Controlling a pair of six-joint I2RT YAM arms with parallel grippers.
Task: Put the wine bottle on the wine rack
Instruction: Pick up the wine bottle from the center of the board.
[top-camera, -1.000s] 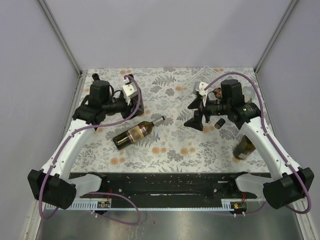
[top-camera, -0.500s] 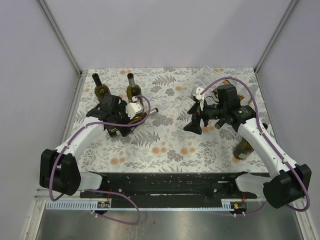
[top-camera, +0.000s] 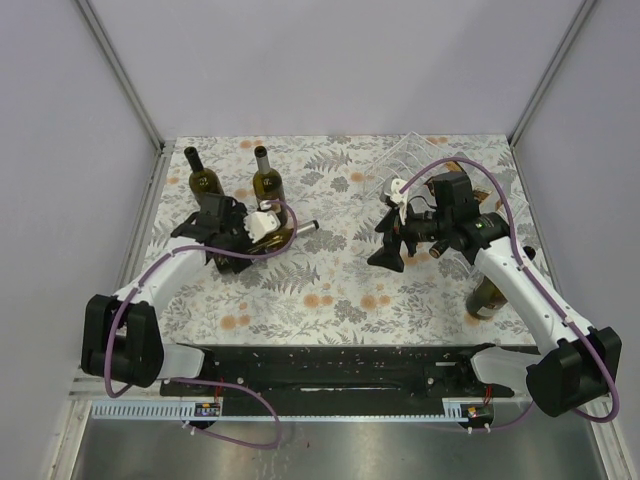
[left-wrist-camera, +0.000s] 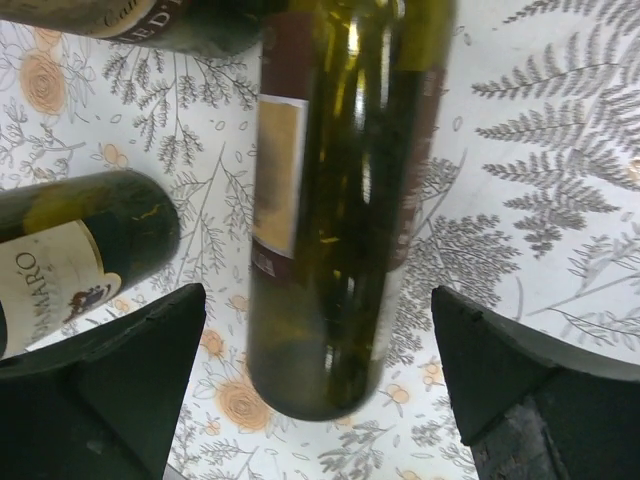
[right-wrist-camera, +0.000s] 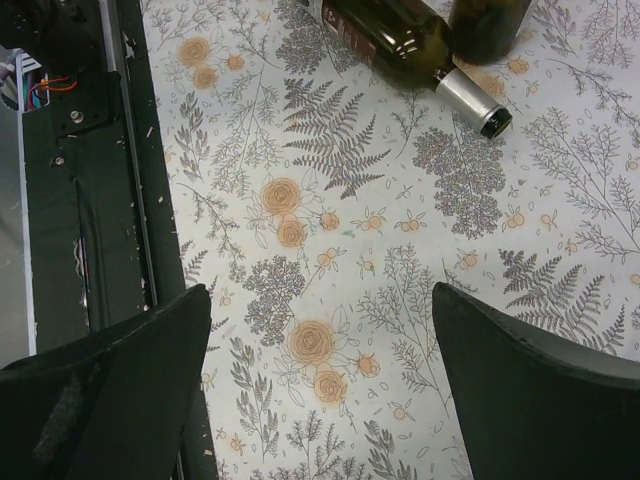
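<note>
A dark green wine bottle (left-wrist-camera: 330, 200) with a pale label lies on the flowered cloth, its silver-capped neck (top-camera: 305, 226) pointing right. My left gripper (top-camera: 252, 240) hangs low over its body, open. Its fingers (left-wrist-camera: 110, 390) stand apart on either side, with cloth showing in both gaps. The clear wine rack (top-camera: 410, 160) stands at the back right. My right gripper (top-camera: 390, 245) hovers open over bare cloth in front of the rack. In its wrist view the right gripper (right-wrist-camera: 320, 300) holds nothing, and the lying wine bottle (right-wrist-camera: 395, 35) shows at the top.
Two upright bottles (top-camera: 205, 180) (top-camera: 265, 180) stand just behind the left gripper, close to the lying one. Another bottle (top-camera: 487, 295) sits at the right edge under the right arm. A dark bottle neck (top-camera: 437, 247) shows by the rack. The black base rail (top-camera: 320, 370) runs along the near edge.
My left arm has come down from a raised pose onto the lying bottle, and its jaws have opened around it. The bottle now lies slightly further back-left. The right arm barely shifted.
</note>
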